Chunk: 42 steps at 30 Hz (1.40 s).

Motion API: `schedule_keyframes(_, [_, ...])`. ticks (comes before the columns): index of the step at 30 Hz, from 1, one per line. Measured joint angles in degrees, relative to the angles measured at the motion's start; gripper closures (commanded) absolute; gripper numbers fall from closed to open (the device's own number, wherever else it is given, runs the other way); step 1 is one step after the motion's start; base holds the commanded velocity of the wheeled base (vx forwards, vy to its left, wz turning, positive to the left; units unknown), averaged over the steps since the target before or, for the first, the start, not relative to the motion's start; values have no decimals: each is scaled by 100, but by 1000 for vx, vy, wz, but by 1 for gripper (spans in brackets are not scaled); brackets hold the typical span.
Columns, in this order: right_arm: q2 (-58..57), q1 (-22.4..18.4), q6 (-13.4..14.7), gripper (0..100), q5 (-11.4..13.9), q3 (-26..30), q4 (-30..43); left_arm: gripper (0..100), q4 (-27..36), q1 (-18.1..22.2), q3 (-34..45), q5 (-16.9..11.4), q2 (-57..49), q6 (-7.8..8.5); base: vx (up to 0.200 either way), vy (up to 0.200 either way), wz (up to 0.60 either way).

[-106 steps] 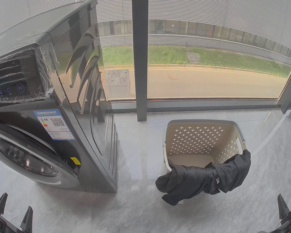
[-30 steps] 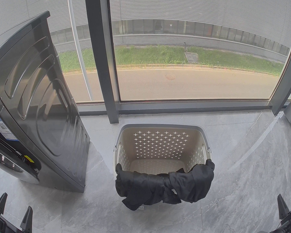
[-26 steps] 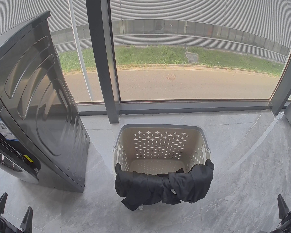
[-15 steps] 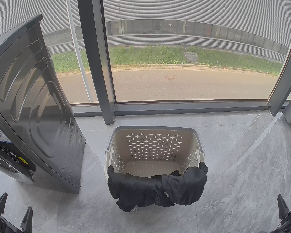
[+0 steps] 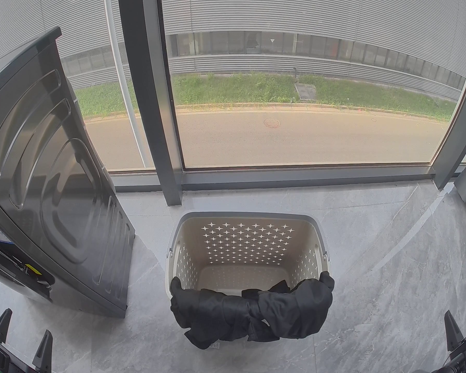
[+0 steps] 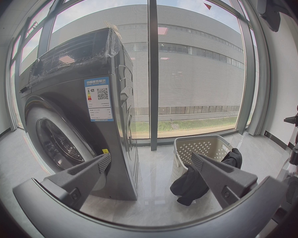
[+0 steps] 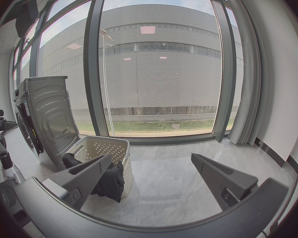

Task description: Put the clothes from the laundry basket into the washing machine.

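A beige laundry basket (image 5: 243,216) stands on the floor straight ahead, near the window. A black garment (image 5: 253,312) hangs over its near rim, partly outside; the rest of the basket's inside looks bare. The dark washing machine (image 5: 46,182) stands at the left, side panel toward me. In the left wrist view its round door (image 6: 56,142) is open. My left gripper (image 5: 26,327) is low at the left, open and holding nothing. At the lower right my right gripper (image 5: 462,306) is open too. The wrist views show the basket (image 7: 99,147) and garment (image 6: 188,185) well beyond both grippers (image 6: 150,156) (image 7: 150,156).
A glass wall with a dark pillar (image 5: 150,104) runs just behind the basket. A curtain (image 7: 251,83) hangs at the far right corner. Grey marble floor (image 5: 388,265) lies open to the right of the basket and between it and the machine.
The whole head picture has shifted as the camera moved: the basket now sits in the middle and lower down, the washing machine farther left. Both grippers hold the same spots in the picture, open.
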Motion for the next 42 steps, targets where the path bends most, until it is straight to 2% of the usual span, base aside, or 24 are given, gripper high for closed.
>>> schedule_keyframes(8, [0,-4,0,0,0,0,1,0,0,2,0,4,0,0,200,0,0])
schedule_keyframes(16, [0,-4,0,0,2,0,0,0,0,-2,0,-2,0,-2,0,0,0])
schedule_keyframes(23, [0,0,0,0,0,0,1,0,0,2,0,-2,0,7,0,-200,0])
schedule_keyframes(35, [0,0,0,0,2,0,0,0,0,2,0,-5,-2,9,0,0,0])
schedule_keyframes(42, [0,0,-2,0,0,0,0,0,0,-2,0,-5,-2,0,143,0,0])
